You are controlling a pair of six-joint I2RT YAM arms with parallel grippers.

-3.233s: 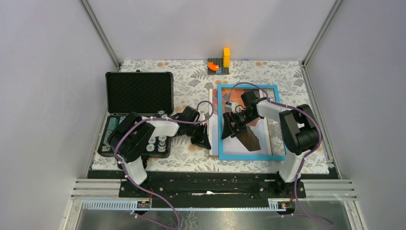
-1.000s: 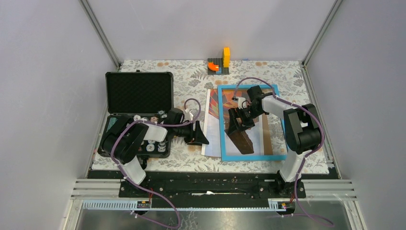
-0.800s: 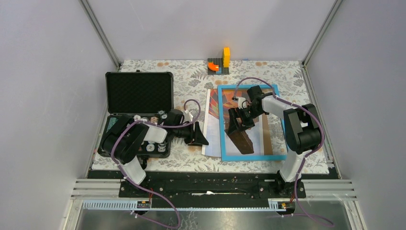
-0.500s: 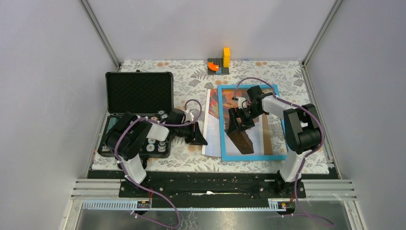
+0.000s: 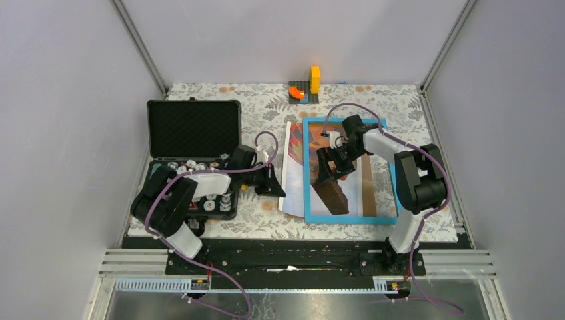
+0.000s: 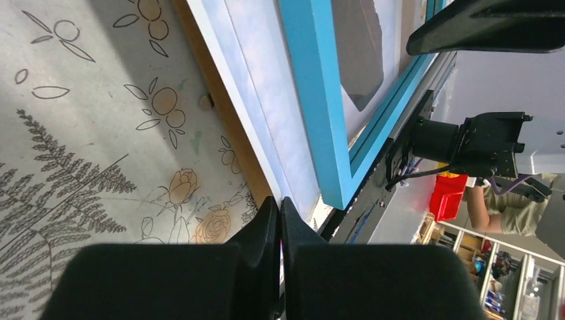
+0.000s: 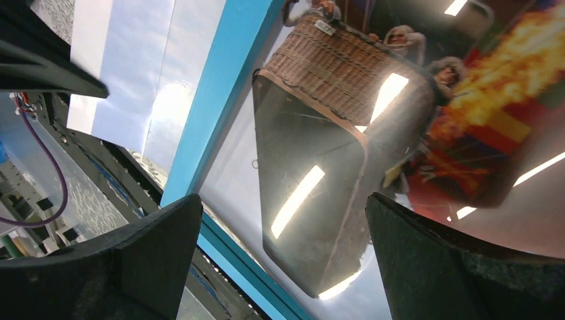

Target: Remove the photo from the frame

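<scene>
Left claw (image 6: 280,203) is clamped shut at the photo (image 5: 293,153) edge poking out just ahead, right claw (image 5: 330,175) gaping over the frame (image 5: 346,219) below, and a crooked pull could crease or jam the photo.

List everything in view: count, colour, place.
photo: 1, multicoloured balloon print, sticking out of the frame's left side
frame: 1, light-blue border, flat on the table, right of centre
case: 1, black, open, left side, small round parts in its tray
block stack: 1, orange and yellow on grey base, back centre
tablecloth: 1, pale floral, covering the table
left gripper: 1, black, shut on the photo's left edge
right gripper: 1, black, open, over the frame's glass
</scene>
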